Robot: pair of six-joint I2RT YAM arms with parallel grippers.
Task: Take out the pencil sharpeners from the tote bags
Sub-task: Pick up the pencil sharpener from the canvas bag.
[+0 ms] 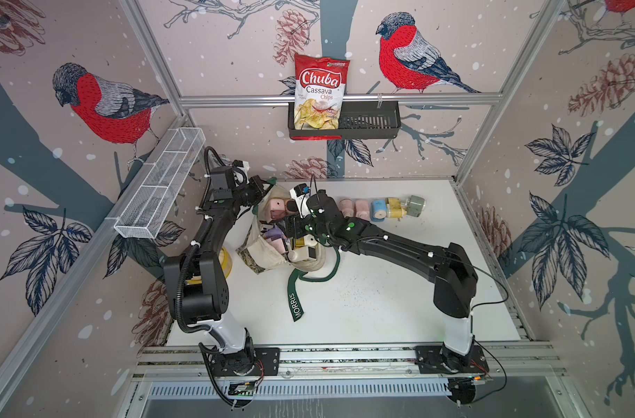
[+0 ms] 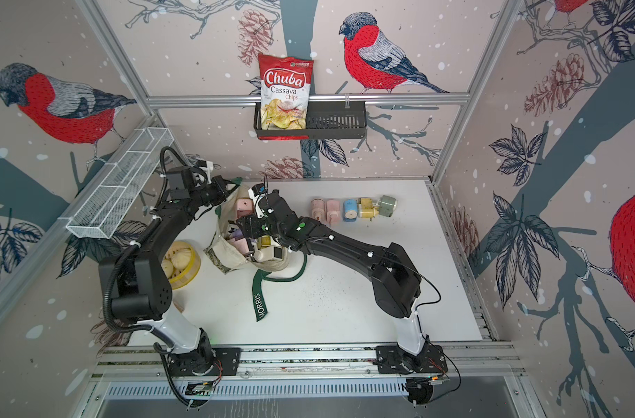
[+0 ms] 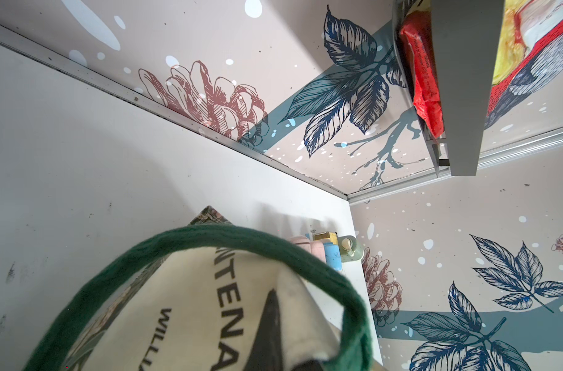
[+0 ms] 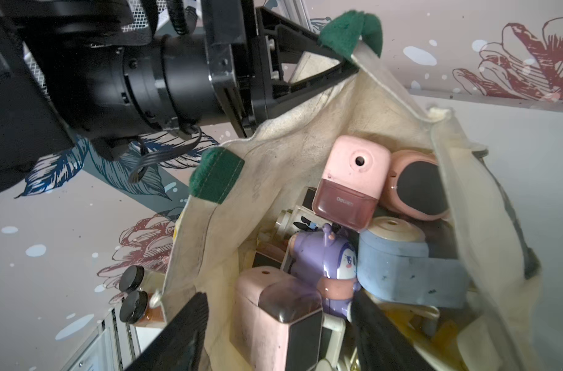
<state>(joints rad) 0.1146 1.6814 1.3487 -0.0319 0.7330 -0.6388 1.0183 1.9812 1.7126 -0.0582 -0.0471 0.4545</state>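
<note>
A: Checked the left gripper?

B: Yes. Found it pinched shut on the green handle, hoisting the mouth of the tote bag wide.

A: And the right gripper?

B: Seen still above that mouth, fingers open but short of a pink sharpener with a dark drawer. Not visibly pressing on it yet.

A: Located the other pencil sharpeners?

B: Spotted a row laid out on the table, well apart from the bag. Saw plenty more heaped inside, with a purple one pressed against the pink and a blue one just beside that.

A: Best way to make the grab, then?

B: Seemed wise to square the jaws on the flat sides, close firmly, then lift straight up through the opening, clear of the canvas rim. Judged the smooth plastic liable to slip from a shallow bite. Also looked worth holding the handle high, to stop the canvas folding over the load.
</note>
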